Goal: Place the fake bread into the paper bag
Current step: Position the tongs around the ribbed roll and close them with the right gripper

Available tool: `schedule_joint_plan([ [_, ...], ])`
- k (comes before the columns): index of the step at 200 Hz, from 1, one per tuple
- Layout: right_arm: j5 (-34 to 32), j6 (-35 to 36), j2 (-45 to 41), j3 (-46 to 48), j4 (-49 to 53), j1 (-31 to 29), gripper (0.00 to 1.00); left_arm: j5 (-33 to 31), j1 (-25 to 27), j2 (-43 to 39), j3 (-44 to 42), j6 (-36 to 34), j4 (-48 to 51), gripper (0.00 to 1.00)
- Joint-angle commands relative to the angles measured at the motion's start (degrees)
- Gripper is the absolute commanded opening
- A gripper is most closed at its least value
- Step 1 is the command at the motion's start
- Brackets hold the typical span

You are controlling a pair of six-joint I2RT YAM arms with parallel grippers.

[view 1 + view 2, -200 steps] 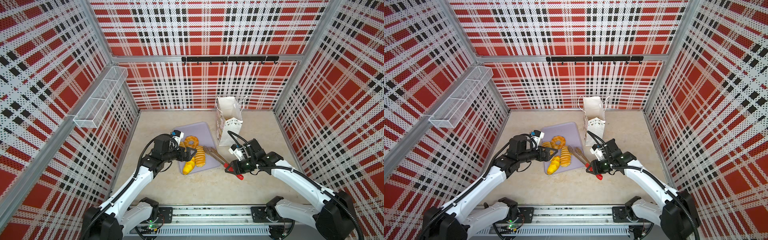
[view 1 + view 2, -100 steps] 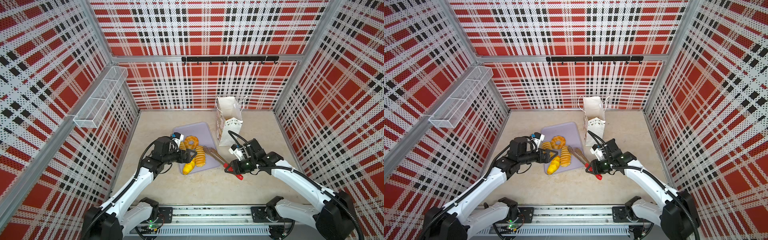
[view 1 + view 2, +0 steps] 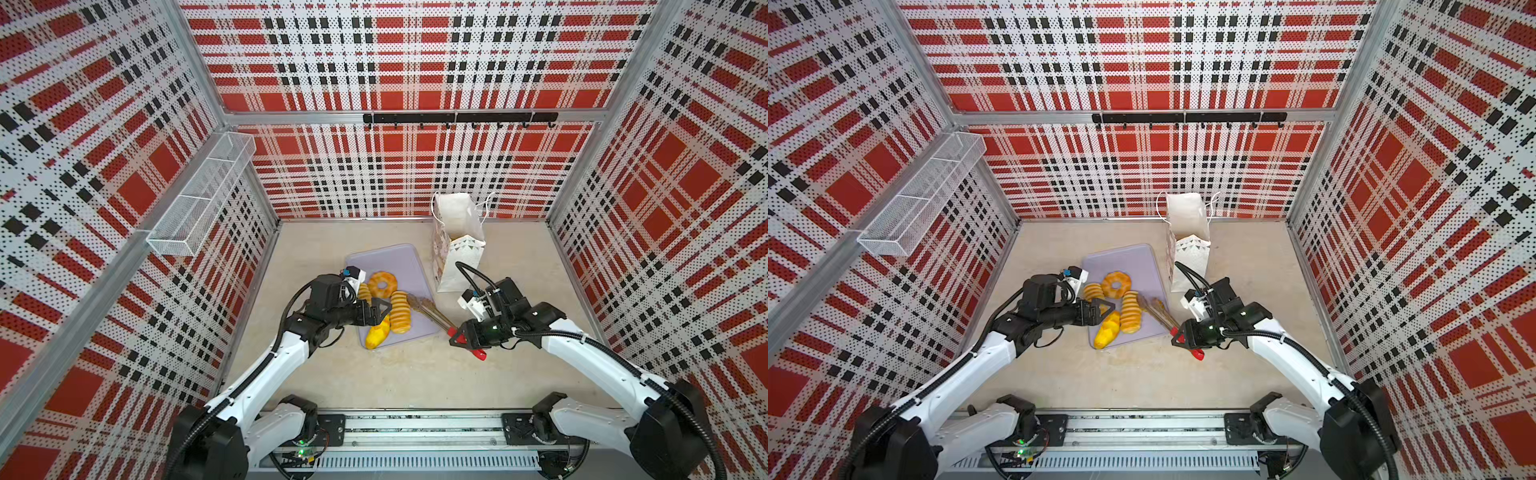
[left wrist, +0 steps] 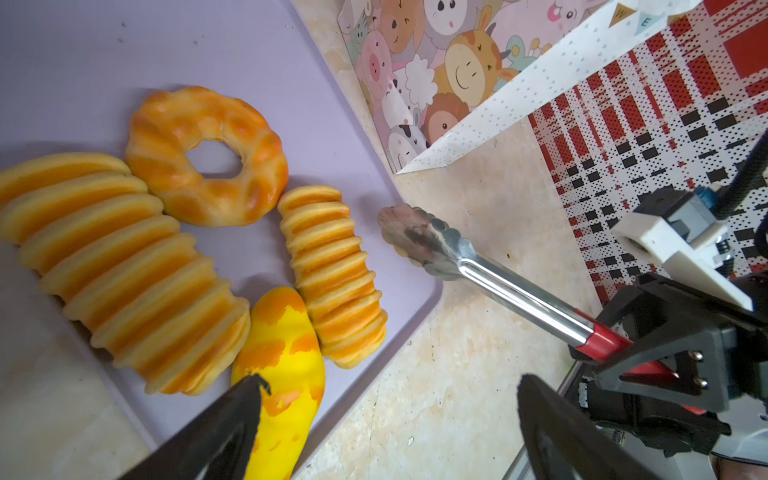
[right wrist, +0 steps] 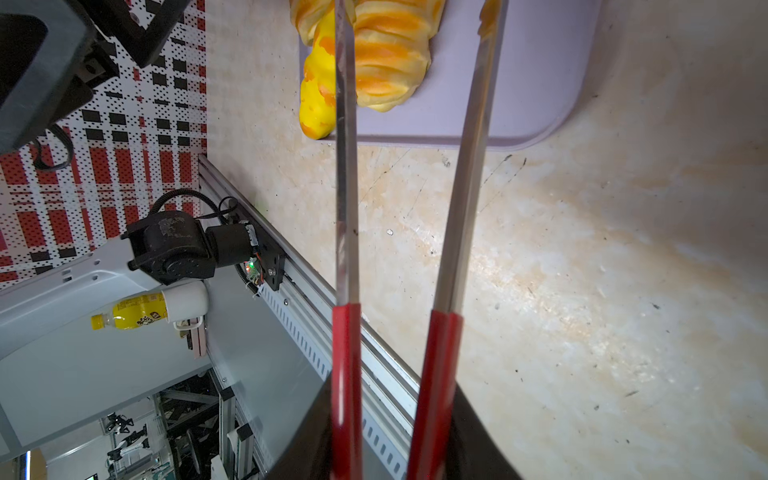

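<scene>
Several fake breads lie on a lavender tray: a ring doughnut, a ribbed loaf, a yellow bun and a larger ribbed loaf. My left gripper hovers open over the yellow bun, holding nothing. My right gripper is shut on the red handles of metal tongs. The tongs' arms stand apart, and their empty tips are beside the ribbed loaf. The paper bag stands upright and open behind the tray's right side.
A white wire-mesh basket hangs on the left wall and a black hook rail runs along the back wall. Plaid walls close in three sides. The arms' rail lines the front edge. Bare beige tabletop lies in front of the tray.
My left gripper has drifted slightly toward the front edge over the breads. The right arm and tongs have hardly moved.
</scene>
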State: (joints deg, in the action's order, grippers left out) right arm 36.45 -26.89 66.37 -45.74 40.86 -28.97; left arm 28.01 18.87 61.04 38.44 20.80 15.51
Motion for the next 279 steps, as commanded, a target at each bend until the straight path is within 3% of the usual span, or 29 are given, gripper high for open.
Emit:
schedule_joint_plan([
  [1,-0.01,1.25,0.9,-3.85,2.23,0.23,0.35,-0.19,-0.68,-0.23,-0.38,0.08,0.09,0.98],
  [36,1.29,2.21,3.34,-6.53,4.31,0.28,0.36,-3.8,-0.59,-2.12,-0.47,1.65,0.59,0.98],
  [107,0.78,4.24,5.58,-9.1,6.53,-0.47,0.34,-0.17,-1.46,-1.27,-0.63,1.44,0.08,0.98],
  [279,4.17,5.11,11.79,-10.61,6.43,-3.63,0.34,-0.42,-1.65,-2.23,-0.99,1.43,-0.3,0.98],
])
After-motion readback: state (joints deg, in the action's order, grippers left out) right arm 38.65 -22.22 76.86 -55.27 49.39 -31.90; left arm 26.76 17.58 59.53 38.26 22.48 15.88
